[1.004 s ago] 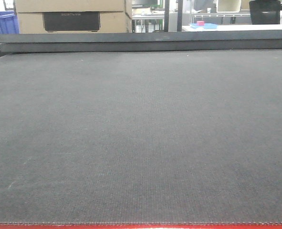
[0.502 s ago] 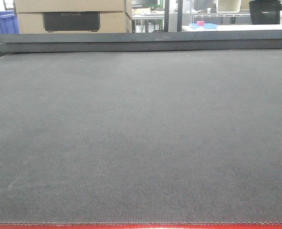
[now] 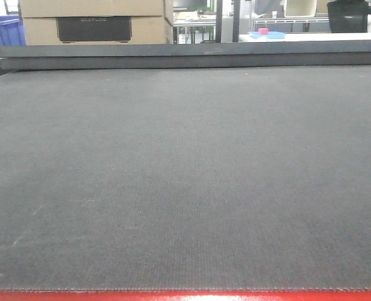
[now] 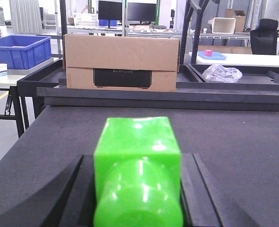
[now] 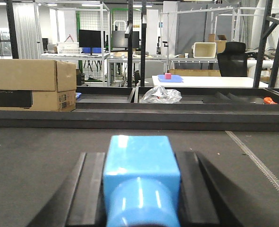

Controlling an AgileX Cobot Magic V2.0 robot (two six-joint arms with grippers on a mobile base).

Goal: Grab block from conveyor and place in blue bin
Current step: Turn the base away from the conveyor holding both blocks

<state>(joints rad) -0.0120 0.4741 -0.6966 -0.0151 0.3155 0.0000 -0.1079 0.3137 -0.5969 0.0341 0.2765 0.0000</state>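
The conveyor (image 3: 185, 175) fills the front view as a dark grey woven belt, with its red frame (image 3: 185, 296) along the bottom edge; no block or gripper shows there. In the left wrist view my left gripper (image 4: 138, 160) is glossy green and empty, held above the belt (image 4: 233, 142). In the right wrist view my right gripper (image 5: 141, 158) is glossy blue and empty over the belt (image 5: 35, 151). The blue bin (image 4: 19, 49) stands beyond the belt's far left corner and also shows in the front view as the blue bin (image 3: 2, 30).
A cardboard box (image 4: 122, 64) sits behind the black rail (image 4: 167, 97) at the belt's far edge. A crumpled plastic bag (image 4: 222, 73) lies in a black tray to its right. A paper cup (image 4: 1, 70) stands by the bin. A pink cube (image 3: 263, 31) rests on a distant table.
The front view has shifted very slightly, showing a little more of the red frame. Nothing on the belt has changed.
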